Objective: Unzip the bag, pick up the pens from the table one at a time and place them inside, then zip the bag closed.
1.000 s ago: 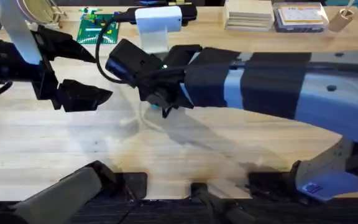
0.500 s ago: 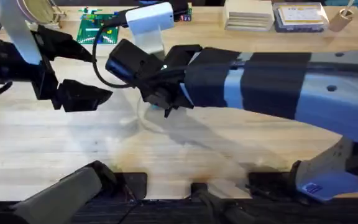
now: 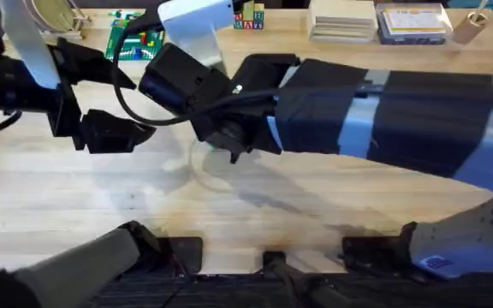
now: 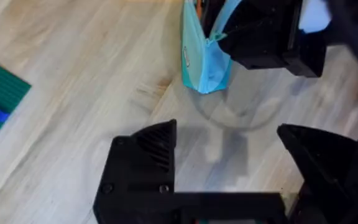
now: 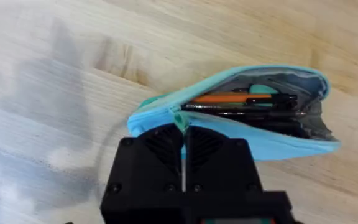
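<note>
Light plank-grained wooden table (image 3: 75, 197) carries a green circuit-like board (image 3: 135, 38) and stacked boxes (image 3: 375, 21) along its far edge. Right gripper (image 5: 184, 146), fingers pressed together, apparently on the zipper pull, holds the light blue fabric pouch (image 5: 272, 140), gaping, black pens (image 5: 253, 112) lying lengthwise inside. Left gripper (image 4: 229, 162) hovers nearby, spread apart.

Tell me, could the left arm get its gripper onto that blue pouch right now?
Probably yes. The left gripper is open, with bare table between it and the pouch; but the right gripper, shut at the zipper, crowds the far side.
</note>
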`<control>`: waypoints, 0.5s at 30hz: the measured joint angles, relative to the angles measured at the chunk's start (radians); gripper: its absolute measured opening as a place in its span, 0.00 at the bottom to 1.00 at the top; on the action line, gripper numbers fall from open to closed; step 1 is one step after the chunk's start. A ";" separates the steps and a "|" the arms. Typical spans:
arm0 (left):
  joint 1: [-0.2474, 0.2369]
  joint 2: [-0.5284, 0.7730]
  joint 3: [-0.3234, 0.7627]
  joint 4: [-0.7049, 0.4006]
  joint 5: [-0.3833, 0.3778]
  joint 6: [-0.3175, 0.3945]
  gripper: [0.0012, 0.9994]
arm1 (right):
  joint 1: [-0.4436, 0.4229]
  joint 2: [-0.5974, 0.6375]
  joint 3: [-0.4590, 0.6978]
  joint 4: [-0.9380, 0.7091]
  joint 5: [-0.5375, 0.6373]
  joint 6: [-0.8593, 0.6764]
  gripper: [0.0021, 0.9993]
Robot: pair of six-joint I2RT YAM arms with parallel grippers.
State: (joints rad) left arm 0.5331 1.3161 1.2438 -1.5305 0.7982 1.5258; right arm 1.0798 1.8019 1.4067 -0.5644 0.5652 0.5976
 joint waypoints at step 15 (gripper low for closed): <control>0.000 0.224 0.000 -0.070 0.120 0.292 0.99 | 0.000 0.000 0.000 0.000 0.007 0.000 0.03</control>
State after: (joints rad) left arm 0.5331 1.5405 1.2438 -1.6010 0.9182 1.8177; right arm 1.0798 1.8019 1.4067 -0.5643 0.5724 0.5976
